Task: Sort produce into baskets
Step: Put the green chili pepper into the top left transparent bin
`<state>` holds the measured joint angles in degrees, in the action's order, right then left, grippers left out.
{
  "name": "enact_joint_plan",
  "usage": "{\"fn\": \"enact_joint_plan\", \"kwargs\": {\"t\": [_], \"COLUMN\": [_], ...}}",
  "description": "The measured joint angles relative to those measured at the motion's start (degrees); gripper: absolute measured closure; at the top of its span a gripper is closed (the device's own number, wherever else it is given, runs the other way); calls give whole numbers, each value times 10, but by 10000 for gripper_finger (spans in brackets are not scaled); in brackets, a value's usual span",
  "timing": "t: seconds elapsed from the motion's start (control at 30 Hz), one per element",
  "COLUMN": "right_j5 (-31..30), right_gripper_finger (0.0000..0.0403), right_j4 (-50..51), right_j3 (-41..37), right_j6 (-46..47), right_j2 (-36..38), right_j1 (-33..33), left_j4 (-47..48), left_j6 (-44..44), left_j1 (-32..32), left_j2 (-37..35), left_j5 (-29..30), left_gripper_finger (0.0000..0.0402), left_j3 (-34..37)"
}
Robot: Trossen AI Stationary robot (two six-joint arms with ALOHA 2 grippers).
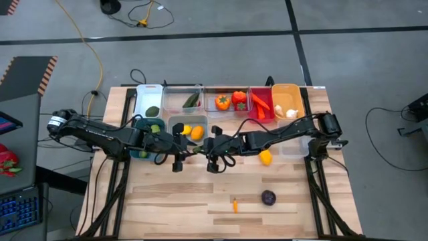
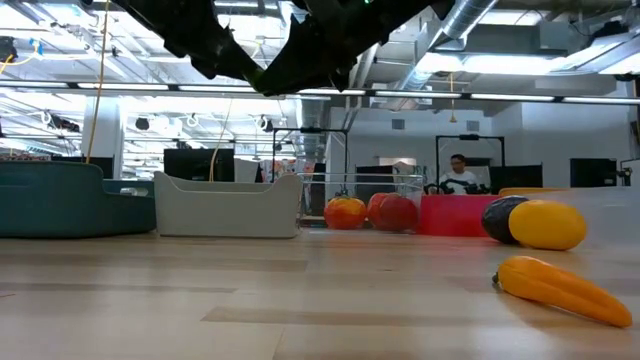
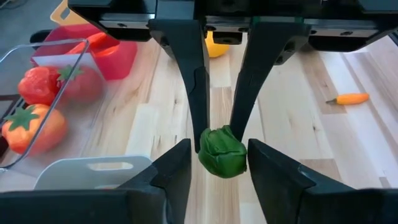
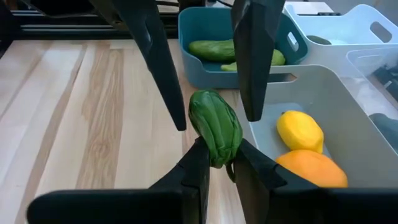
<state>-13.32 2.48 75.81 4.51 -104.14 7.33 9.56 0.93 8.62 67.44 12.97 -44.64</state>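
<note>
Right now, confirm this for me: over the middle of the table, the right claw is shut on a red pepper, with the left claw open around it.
Wrong colour: the pepper is green, not red. The right wrist view shows it; the right claw is shut on it, the left claw open around it, over the middle of the table.

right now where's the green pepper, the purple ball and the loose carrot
green pepper (image 3: 222,152), left wrist view, middle of its body between the grippers
purple ball (image 1: 268,197), high view, its centre on the table
carrot (image 1: 235,205), high view, middle of its orange body
</note>
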Motion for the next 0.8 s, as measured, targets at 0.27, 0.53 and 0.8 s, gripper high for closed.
{"fn": "enact_joint_plan", "kwargs": {"t": [0.27,0.53,0.8], "right_j5": [0,8,13], "right_gripper_finger": [314,281,196], "right_j4": [-1,-7,-7], "right_j3": [0,0,0], "right_j6": [0,1,0], "right_j2": [0,0,1], "right_j1": [0,0,0], "left_j4": [1,2,0], "left_j6": [0,0,9], "left_j1": [0,0,0], "left_j2": [0,0,0], "left_j5": [2,2,14], "left_gripper_finger": [317,352,353], "left_j3": [0,0,0]}}
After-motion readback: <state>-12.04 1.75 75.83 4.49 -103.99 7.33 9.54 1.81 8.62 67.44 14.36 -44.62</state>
